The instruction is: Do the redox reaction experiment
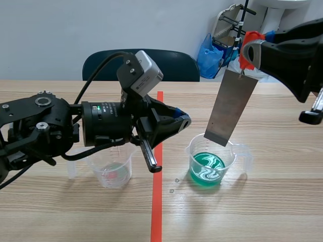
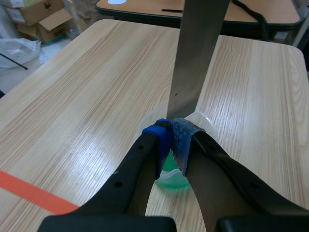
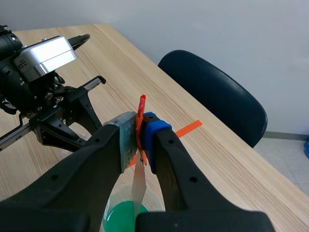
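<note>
A grey metal strip (image 1: 233, 106) hangs from an orange clip (image 1: 248, 50), and my right gripper (image 1: 251, 44) is shut on that clip, high at the right. The strip's lower edge is level with the rim of a clear beaker of green liquid (image 1: 211, 166), above the liquid. In the right wrist view the clip (image 3: 141, 112) is pinched between the pads and the strip (image 3: 139, 188) drops toward the green beaker (image 3: 120, 217). My left gripper (image 1: 184, 121) is shut on nothing, just left of the strip. Its fingertips (image 2: 164, 135) meet in front of the strip (image 2: 198, 53).
A second clear beaker (image 1: 112, 171) with a little pale liquid stands left of the red tape line (image 1: 157, 201), under my left arm. A dark blue chair (image 1: 141, 63) and a blue bag (image 1: 212, 55) are beyond the table's far edge.
</note>
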